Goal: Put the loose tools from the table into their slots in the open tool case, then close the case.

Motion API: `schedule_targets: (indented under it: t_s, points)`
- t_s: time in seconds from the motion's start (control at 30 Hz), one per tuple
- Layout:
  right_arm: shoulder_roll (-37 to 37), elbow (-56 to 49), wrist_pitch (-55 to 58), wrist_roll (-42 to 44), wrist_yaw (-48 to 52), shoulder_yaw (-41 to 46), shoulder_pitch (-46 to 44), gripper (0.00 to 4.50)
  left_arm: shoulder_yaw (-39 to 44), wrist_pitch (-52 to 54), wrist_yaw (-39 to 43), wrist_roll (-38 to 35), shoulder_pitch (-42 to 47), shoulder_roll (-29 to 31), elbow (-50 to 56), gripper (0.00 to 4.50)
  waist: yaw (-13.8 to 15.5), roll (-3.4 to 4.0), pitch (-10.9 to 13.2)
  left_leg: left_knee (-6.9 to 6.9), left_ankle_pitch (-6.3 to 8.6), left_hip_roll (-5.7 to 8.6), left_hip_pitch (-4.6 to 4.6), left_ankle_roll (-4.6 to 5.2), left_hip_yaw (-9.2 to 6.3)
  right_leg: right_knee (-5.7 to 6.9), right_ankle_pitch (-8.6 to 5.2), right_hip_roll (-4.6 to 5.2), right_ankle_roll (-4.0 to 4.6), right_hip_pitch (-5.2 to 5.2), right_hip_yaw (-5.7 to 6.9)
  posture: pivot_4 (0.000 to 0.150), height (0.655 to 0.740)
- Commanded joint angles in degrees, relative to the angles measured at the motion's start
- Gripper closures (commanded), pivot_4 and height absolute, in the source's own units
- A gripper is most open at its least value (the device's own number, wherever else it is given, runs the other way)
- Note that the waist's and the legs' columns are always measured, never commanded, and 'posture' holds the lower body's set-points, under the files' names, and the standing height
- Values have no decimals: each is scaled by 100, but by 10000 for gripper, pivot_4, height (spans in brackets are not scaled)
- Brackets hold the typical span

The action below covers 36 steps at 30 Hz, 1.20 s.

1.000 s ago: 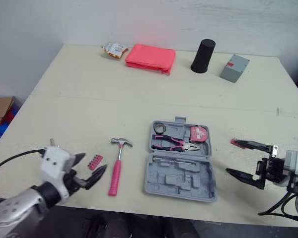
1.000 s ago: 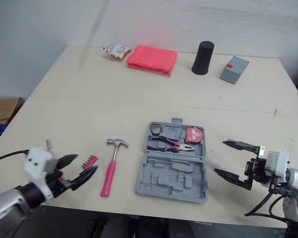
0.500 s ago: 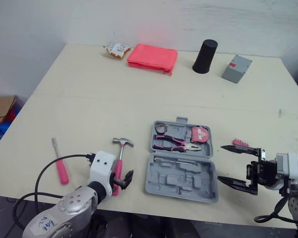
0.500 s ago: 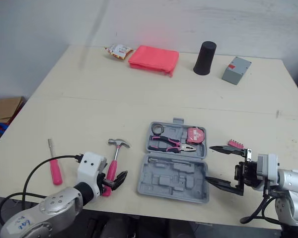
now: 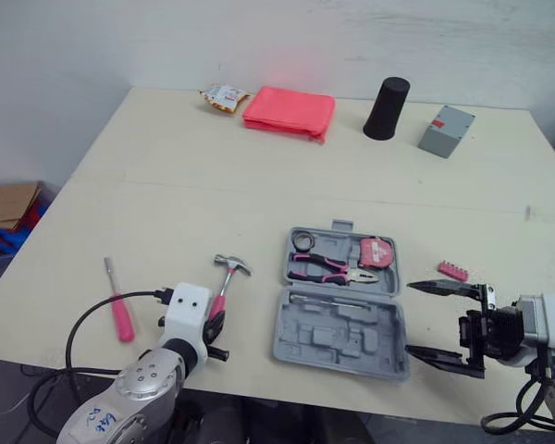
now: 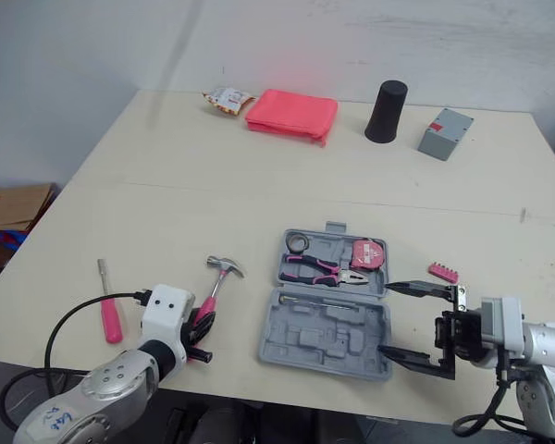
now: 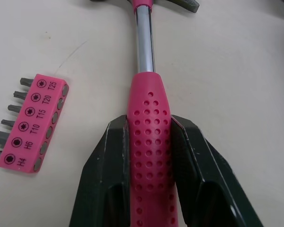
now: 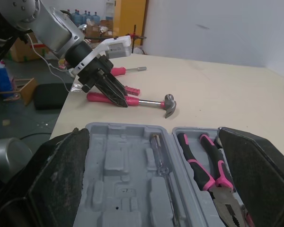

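Between the left jaws — gripped both sides — lies the hammer [image 7: 149, 142].

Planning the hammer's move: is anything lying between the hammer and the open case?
Nothing visible: bare table separates the hammer, gripped by the left gripper, from the tool case. The bit holder lies on the hammer's other side.

Head stereo overlooks table [image 5: 259, 185]; 2 wrist cams close, sharing hammer [image 7: 148, 118].
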<state>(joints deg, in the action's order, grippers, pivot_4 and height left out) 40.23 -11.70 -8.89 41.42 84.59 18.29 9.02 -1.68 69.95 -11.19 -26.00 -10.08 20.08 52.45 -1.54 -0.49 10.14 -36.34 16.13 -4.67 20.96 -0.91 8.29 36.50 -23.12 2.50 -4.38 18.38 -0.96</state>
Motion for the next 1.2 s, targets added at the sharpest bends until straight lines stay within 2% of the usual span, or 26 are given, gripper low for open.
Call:
schedule_targets:
  t_s: [0.03,0.17,0.3,0.47,0.57,0.63,0.77,0.93,1.2]
  points:
    - [-93,-366,-28,87,-214,128,56,0,14,-614,490,150,27,104,-197,39350,5,0,0,1,-2,0,1,3,-1,0,4,0,3,0,0,1500,7400]
    - [-130,-312,-161,-37,-295,206,160,0,126,-1753,1848,197,269,1010,-135,39350,0,-34,20,9,-11,-2,9,3,-1,-1,19,2,22,10,7,1500,7400]
    - [122,149,-461,-299,-167,488,154,0,-22,-2408,3139,188,907,1946,-490,39350,5,-32,20,22,-13,-1,14,-3,3,-15,22,11,30,13,18,1500,7400]
    - [431,540,-472,-270,-34,899,208,0,-650,-2875,4522,-7,2111,2304,-844,39350,18,-32,20,28,-7,-2,25,7,12,-49,24,8,25,13,18,1500,7400]
    - [460,548,-467,-276,-14,1041,372,0,-1320,-3060,5278,281,2694,2533,-1170,39350,17,-31,20,33,-5,-4,28,3,13,-59,16,-1,21,14,13,1500,7400]
    - [400,465,-456,-281,-53,1154,635,0,-1924,-3094,5642,522,3312,2394,-1594,39350,18,-27,20,32,-1,-4,31,-4,15,-59,4,-10,6,19,2,1500,7400]
    - [339,324,-460,-294,-52,1315,1095,0,-2562,-2354,5671,443,4320,1535,-2057,39350,85,-29,23,19,0,-2,33,-2,20,-51,0,-28,-12,22,-28,1500,7400]
    - [252,179,-445,-249,-145,1567,1491,0,-3419,-2055,5964,883,5094,1199,-2373,39350,49,-31,24,10,2,-2,22,3,37,-44,9,-32,-29,21,-57,1500,7400]
    - [128,-113,-426,-208,-220,1683,1847,0,-4113,-1548,5884,1405,5435,932,-2466,39350,0,-32,25,4,-5,-5,11,-3,33,-15,9,-37,-28,23,-74,1500,7400]
